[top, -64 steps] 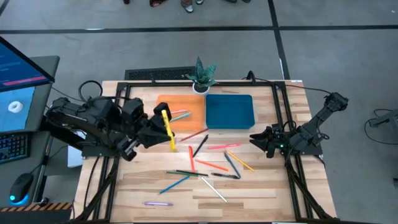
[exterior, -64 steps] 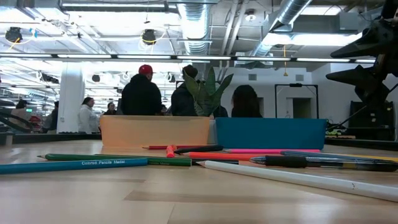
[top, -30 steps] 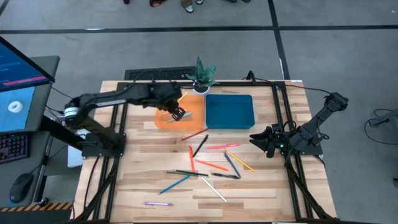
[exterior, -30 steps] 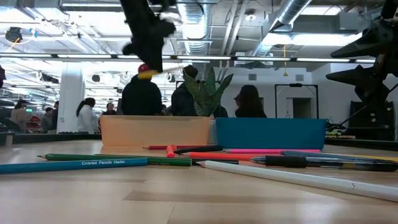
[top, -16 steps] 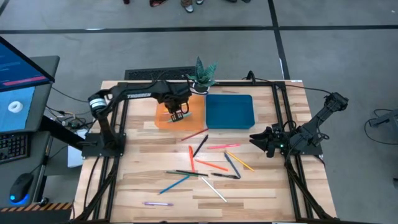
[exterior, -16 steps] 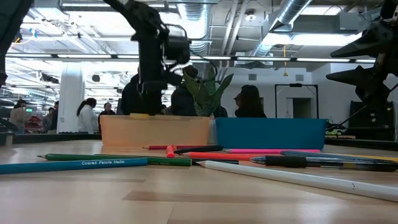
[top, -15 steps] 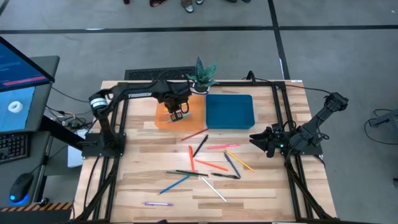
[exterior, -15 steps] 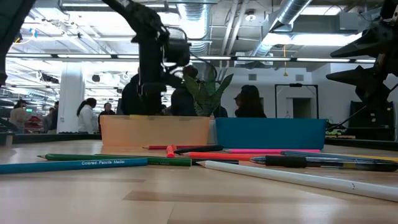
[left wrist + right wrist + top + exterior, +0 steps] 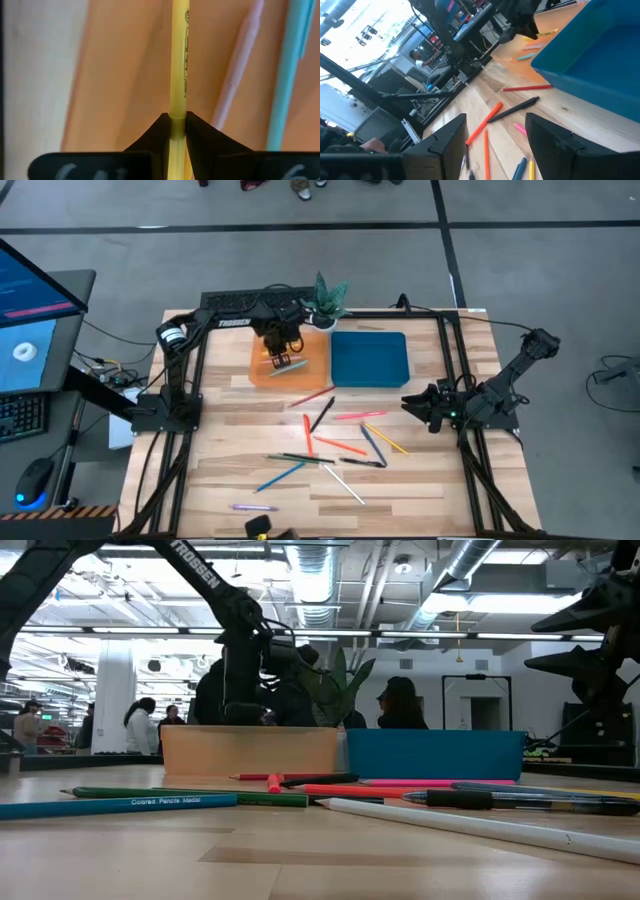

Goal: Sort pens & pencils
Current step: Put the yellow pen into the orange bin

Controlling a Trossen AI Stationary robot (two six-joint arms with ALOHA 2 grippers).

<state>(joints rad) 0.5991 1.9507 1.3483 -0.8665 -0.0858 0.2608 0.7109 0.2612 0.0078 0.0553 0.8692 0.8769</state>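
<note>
Yellow pencil (image 9: 179, 65) is pinched tight in my left tool (image 9: 282, 360) low over the orange tray (image 9: 258, 368); released carelessly, it could roll against the pink and blue sticks there. My right tool (image 9: 415, 404) waits, fingers apart.

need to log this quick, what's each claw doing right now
Left claw: shut on the yellow pen, over the orange tray.
Right claw: open, holding nothing, at the table's right side.
</note>
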